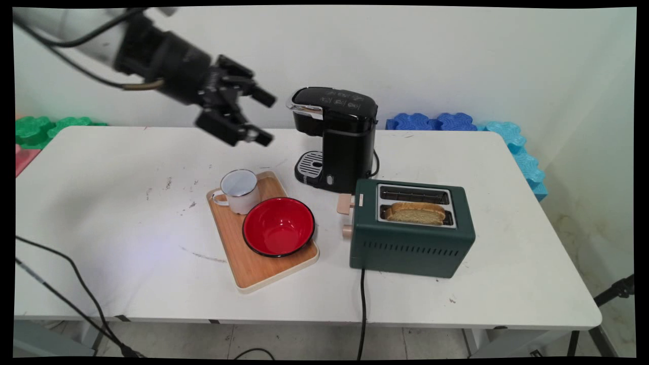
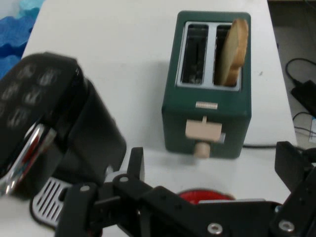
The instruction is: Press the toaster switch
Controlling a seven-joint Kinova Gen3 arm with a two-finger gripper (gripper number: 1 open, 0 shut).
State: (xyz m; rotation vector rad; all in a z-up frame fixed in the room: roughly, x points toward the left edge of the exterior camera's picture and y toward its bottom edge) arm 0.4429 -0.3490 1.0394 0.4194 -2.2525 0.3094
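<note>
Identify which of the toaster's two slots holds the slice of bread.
The slot nearer the table's front edge holds the bread slice; the toaster's rear slot is empty.

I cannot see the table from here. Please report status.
Gripper open, empty, raised beside coffee machine. Mug on tray below.

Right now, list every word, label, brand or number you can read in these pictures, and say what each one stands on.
No text can be read in either view.
Coffee machine: white button markings on its lid, too small to read.
Toaster: a small pale label above its lever, too blurred to read.
</note>
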